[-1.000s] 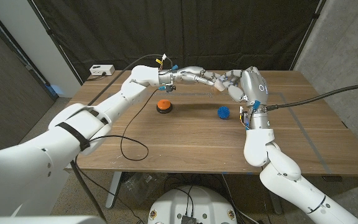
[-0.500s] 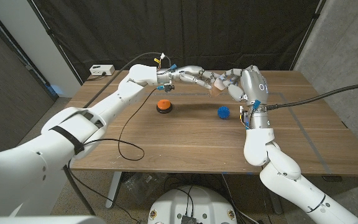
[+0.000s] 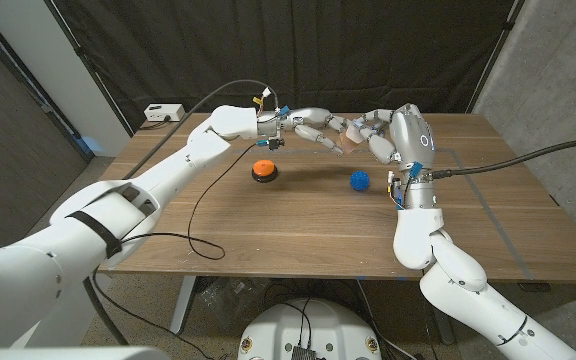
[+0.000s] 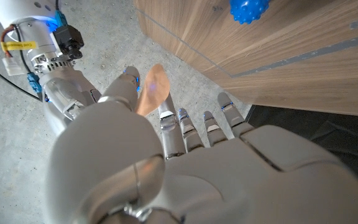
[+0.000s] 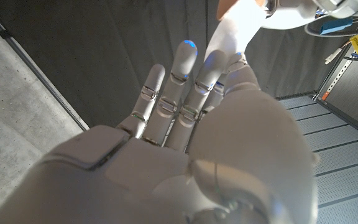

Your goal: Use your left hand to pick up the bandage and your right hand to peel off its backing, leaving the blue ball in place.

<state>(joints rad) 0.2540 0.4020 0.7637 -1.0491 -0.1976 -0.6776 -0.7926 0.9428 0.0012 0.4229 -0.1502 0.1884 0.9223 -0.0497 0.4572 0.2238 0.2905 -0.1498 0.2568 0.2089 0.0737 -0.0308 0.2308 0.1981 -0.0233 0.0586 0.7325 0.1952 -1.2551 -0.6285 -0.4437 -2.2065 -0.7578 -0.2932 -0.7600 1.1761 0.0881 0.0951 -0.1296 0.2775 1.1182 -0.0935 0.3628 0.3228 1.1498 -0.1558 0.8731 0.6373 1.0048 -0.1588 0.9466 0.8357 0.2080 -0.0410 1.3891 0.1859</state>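
Head view has my two hands meeting in the air over the far middle of the counter (image 3: 298,225). Between them I see the bandage (image 3: 337,143), a small tan, skin-coloured strip. From the left wrist it reads as a rounded peach tab (image 4: 152,90) standing up against the thumb of my left hand (image 3: 311,124), which is not gripping it. From the right wrist I see a pale, whitish strip at the fingertips of my right hand (image 3: 380,137), whose fingers reach straight toward it; this hand holds it.

Below the hands, the ball (image 3: 359,180), blue and spiky, sits on the counter just beside my right wrist. An orange button (image 3: 264,171) on a dark base sits well apart from it, under my left forearm. A black cable (image 3: 205,240) loops across the near left of the wood.

Counter is brown wood grain. A white box (image 3: 164,112) sits at its far left corner. Black curtain hangs behind; grey floor shows below.
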